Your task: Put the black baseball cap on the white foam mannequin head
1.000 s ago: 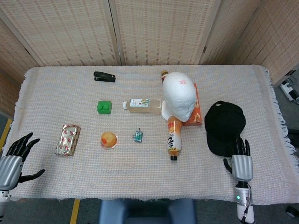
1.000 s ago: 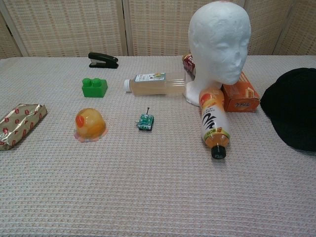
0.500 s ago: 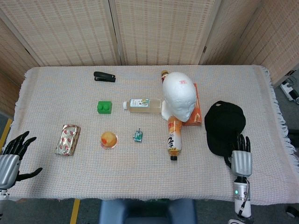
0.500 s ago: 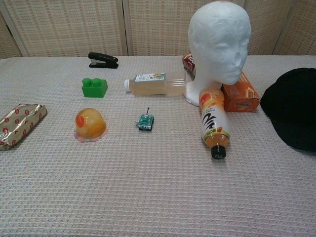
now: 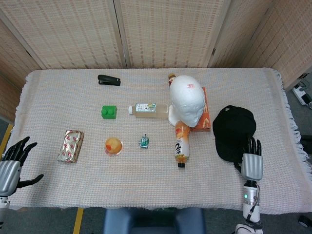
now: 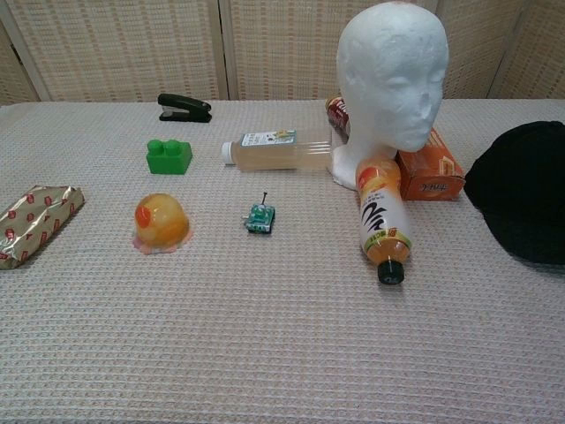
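The black baseball cap (image 5: 234,130) lies flat on the cloth at the right, and the chest view cuts it off at the right edge (image 6: 523,193). The white foam mannequin head (image 5: 186,100) stands upright just left of it, facing the near side (image 6: 393,75). My right hand (image 5: 252,163) is at the cap's near edge, fingers straight and apart, with fingertips (image 5: 250,145) touching the brim; it grips nothing. My left hand (image 5: 10,165) hovers open at the table's front left corner, far from the cap. Neither hand shows in the chest view.
An orange-label bottle (image 5: 181,143) lies in front of the mannequin, an orange box (image 5: 205,118) sits between it and the cap, and a clear bottle (image 5: 147,109) lies to its left. A black stapler (image 5: 108,80), green brick (image 5: 109,112), orange jelly dome (image 5: 113,145), small green toy (image 5: 144,142) and foil packet (image 5: 71,145) are further left.
My right hand has crept forward to the cap's near edge, nudging the cap slightly. The left hand has barely moved.
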